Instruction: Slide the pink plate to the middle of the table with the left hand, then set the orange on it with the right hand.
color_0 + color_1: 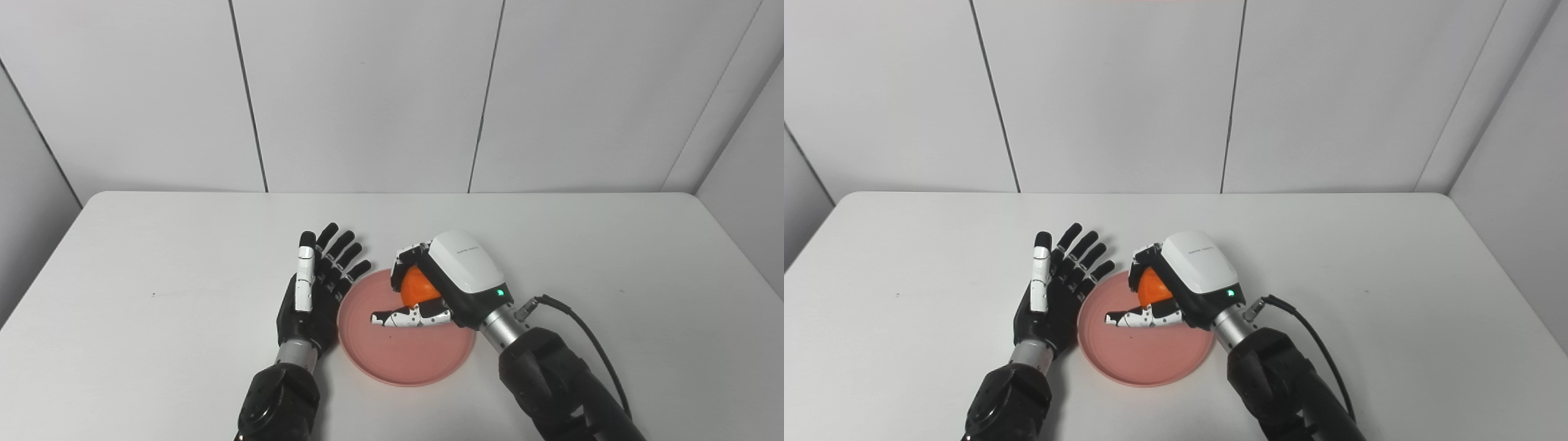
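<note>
The pink plate (398, 358) lies on the white table near the middle, toward the front edge. My right hand (450, 282) hovers over the plate's far half, shut on the orange (416, 288), which shows between its fingers and thumb. Whether the orange touches the plate cannot be told. My left hand (315, 285) stands open just left of the plate, fingers spread and pointing away from me, its palm side close to the plate's left rim.
The white table (153, 257) stretches wide on both sides, with grey wall panels behind its far edge. A black cable (588, 337) loops off my right wrist over the table.
</note>
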`<action>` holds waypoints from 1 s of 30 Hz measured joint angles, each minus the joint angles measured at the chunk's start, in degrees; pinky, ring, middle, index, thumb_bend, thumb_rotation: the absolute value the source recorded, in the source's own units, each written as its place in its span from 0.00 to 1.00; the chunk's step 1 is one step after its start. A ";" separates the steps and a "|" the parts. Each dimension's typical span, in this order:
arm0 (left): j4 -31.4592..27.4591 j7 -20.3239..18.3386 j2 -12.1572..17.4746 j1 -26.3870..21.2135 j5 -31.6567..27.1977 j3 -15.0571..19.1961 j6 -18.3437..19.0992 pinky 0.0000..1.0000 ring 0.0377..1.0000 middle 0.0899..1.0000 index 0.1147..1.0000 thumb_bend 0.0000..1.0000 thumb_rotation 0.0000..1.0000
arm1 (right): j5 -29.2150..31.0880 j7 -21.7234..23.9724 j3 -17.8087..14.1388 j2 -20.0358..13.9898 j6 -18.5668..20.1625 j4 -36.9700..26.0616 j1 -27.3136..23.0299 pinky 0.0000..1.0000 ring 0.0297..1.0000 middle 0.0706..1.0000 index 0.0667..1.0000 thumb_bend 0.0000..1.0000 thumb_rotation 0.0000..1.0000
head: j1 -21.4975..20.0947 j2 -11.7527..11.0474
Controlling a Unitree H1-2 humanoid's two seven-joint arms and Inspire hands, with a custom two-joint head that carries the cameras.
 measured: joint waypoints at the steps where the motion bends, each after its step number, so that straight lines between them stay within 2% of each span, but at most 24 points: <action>1: 0.00 0.00 0.00 0.00 0.00 -0.01 0.00 0.75 0.85 0.83 0.84 0.77 0.73 | -0.38 -0.17 0.28 0.00 -0.11 0.39 0.01 0.13 0.17 0.21 0.30 0.51 0.51 | 0.00 0.00; 5: 0.02 0.00 0.00 0.00 0.00 -0.09 0.00 0.76 0.86 0.85 0.87 0.77 0.74 | -1.59 -1.64 1.32 -0.07 -1.37 2.13 0.01 0.14 0.17 0.22 0.32 0.51 0.50 | -0.09 0.09; 12: 0.08 0.00 0.00 0.00 0.03 -0.52 -0.02 0.76 0.86 0.83 0.82 0.77 0.75 | -3.55 -1.81 3.06 0.06 -2.24 4.04 0.00 0.13 0.17 0.23 0.33 0.51 0.48 | -0.17 0.09; 18: 0.08 0.02 -0.01 0.03 0.05 -0.65 -0.01 0.74 0.86 0.86 0.87 0.77 0.76 | -5.50 -2.15 4.38 0.05 -2.43 5.81 -0.02 0.12 0.15 0.21 0.30 0.52 0.48 | -0.26 0.26; 24: 0.01 0.61 -0.02 0.03 0.05 -0.78 -0.01 0.70 0.86 0.88 0.87 0.77 0.77 | -6.45 -3.72 5.12 0.06 -2.62 6.47 -0.02 0.12 0.16 0.23 0.33 0.52 0.51 | -0.35 0.35; 30: 0.00 0.76 -0.02 0.03 0.05 -0.89 -0.01 0.74 0.89 0.91 0.91 0.77 0.76 | -6.50 -3.97 5.13 0.05 -3.08 6.75 -0.09 0.14 0.18 0.25 0.35 0.52 0.55 | -0.53 0.44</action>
